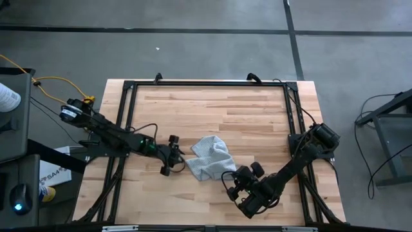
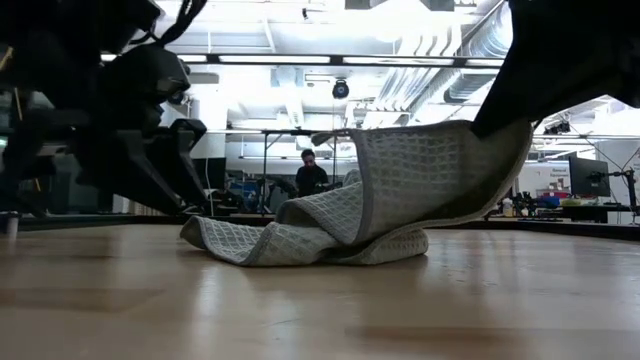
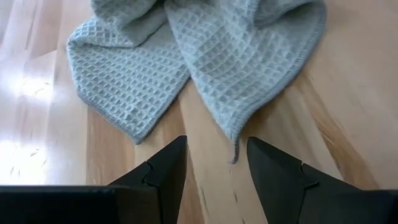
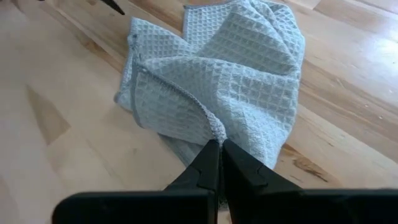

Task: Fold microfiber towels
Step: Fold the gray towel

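One light grey waffle-textured microfiber towel [image 1: 209, 158] lies crumpled on the wooden table [image 1: 257, 109], its lower folds [image 2: 300, 245] resting on the wood. My right gripper [image 4: 218, 152] is shut on the towel's near right part, which is raised. My left gripper [image 3: 214, 162] stands open just left of the towel [image 3: 236, 56], low over the table. One pointed corner of the towel [image 3: 235, 140] lies just ahead of the gap between its fingers and touches neither. In the high view, my left gripper [image 1: 180, 155] and my right gripper [image 1: 229, 176] flank the cloth. My right gripper pinches the towel at a hemmed edge [image 4: 213, 127] between its two shut fingers. Whether that is one layer or several, I cannot tell. The fingers slant down from the table's near right side. The held part [image 2: 470, 150] is lifted off the wood and curves down, slack, to the heap on the table.
A black metal frame [image 1: 206, 84] runs along the table's far edge and sides. Bare wood lies on the far side of the towel and near the front edge. In the low view a person [image 2: 308, 172] shows in the room far beyond the table.
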You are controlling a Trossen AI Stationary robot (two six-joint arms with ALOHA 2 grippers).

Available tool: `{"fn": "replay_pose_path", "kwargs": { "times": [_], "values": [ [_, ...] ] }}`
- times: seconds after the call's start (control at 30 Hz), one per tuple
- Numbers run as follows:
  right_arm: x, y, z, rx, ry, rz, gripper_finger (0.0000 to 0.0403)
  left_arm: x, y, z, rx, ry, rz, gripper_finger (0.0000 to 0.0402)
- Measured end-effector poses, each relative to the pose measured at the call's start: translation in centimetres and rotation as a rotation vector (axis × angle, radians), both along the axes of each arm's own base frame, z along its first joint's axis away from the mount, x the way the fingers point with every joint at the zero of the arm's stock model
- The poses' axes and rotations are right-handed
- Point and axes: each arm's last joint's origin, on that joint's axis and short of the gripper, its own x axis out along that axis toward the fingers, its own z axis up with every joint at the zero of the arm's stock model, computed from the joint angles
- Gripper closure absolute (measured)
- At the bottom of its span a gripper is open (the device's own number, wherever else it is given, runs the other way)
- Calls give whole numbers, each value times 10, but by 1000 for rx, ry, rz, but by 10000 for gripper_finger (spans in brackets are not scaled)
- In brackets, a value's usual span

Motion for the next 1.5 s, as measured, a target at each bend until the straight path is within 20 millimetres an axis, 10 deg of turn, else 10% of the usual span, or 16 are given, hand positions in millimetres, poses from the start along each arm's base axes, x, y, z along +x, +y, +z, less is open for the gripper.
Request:
{"fn": "replay_pose_path", "kwargs": {
  "times": [0.9, 1.5],
  "values": [
    [7, 4, 2, 0, -30, 60, 399, 23, -7, -17, 44, 16, -58, 241],
    [7, 5, 2, -7, -23, 79, 397, 22, -7, -18, 25, 36, -43, 394]
  ]
}}
